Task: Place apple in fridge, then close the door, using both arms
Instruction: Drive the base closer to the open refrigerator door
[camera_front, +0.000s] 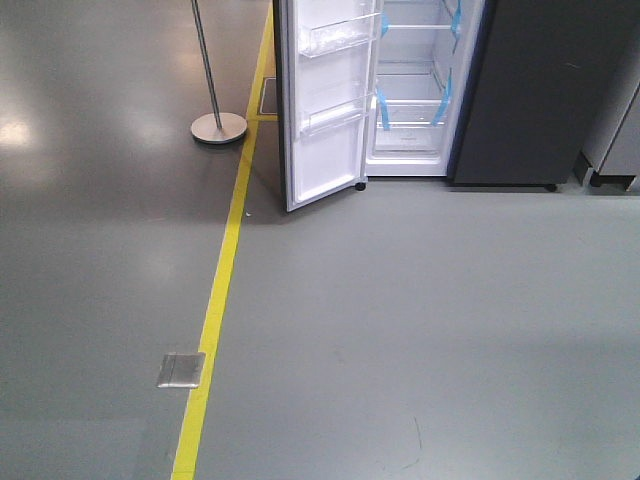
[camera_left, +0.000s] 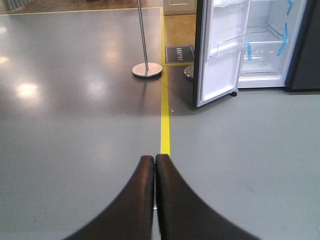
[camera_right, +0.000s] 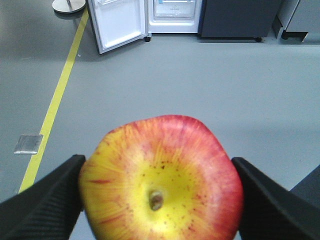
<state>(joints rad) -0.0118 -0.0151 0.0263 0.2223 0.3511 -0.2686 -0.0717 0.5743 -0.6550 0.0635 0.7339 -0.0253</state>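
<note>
Between the black pads (camera_right: 50, 200) of our right tool (camera_right: 159, 184), we are holding the apple (camera_right: 161, 175), clamped at 3 and 9 o'clock in the right wrist view, clear of the floor (camera_right: 210, 95).

We are judging the apple to be light and firm, yet easy to bruise. Its glossy skin is likely making it slippery, so moderate pressure across the widest girth suits it best, and that is roughly where the pads are sitting now. Pinching nearer either end would risk squirting it out.

The yellow hollow with its small brown stub is facing the wrist camera, so the core axis is running along the tool's reach, fore and aft, not across the jaws. We cannot tell whether that stub is the stem or the blossom end. Being nearly round, the apple is offering no real long axis, which should let it settle on a shelf either way up, though it may roll.

Our left tool (camera_left: 154, 167) is showing its fingers pressed together with nothing between them, hanging above the floor and pointing toward the yellow line (camera_left: 165, 125).

From the front view, the fridge (camera_front: 420, 100) is standing at 1 o'clock, well apart from us. Its door (camera_front: 325, 150) is hanging open at 12 o'clock, white inner face toward us, leaving the shelves exposed.
</note>
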